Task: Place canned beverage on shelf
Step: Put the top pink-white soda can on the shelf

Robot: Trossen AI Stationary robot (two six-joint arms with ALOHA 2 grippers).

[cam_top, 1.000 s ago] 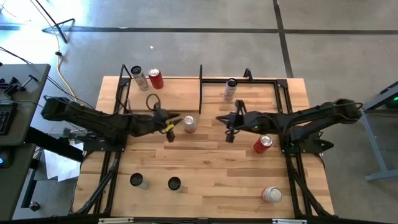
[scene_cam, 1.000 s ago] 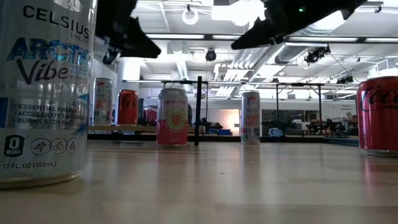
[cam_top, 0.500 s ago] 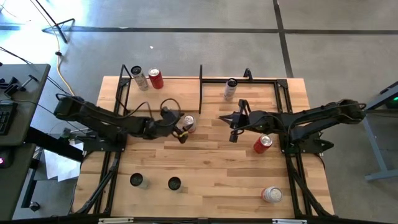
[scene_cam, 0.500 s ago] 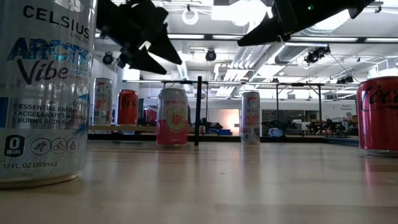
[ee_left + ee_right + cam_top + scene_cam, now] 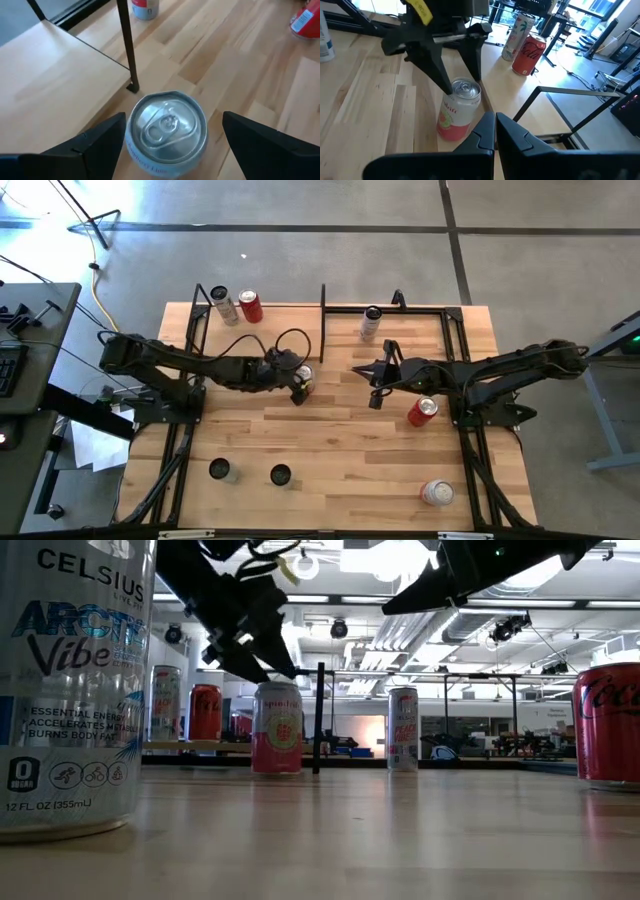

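Reaching farther toward the table's centre than a second ago, the left gripper [image 5: 298, 382] now hangs right over the pink-and-white aluminium can with a silver pull-tab lid [image 5: 304, 374], its dark fingers [image 5: 97, 140] spread wide, one on each side of the can top without visibly touching it. That can [image 5: 277, 727] stands upright on the pale wood-plank tabletop [image 5: 340, 450], just off the black corner post of the light-wood shelf board with thin black metal end frames [image 5: 270, 330], at about five o'clock from the board. On the shelf stand a red Coca-Cola can [image 5: 250, 306] and a tall white slim can [image 5: 224, 305]. The right gripper [image 5: 376, 394] hovers at three o'clock from the pink can, jaws pressed together and holding nothing. In the low view a big silver-white can [image 5: 70, 680] reads "CELSIUS ARCTIC Vibe, 12 FL OZ (355mL)". Another slim white can [image 5: 371, 323] stands at twelve o'clock from the right gripper, and one more red can rests near the table's right side.
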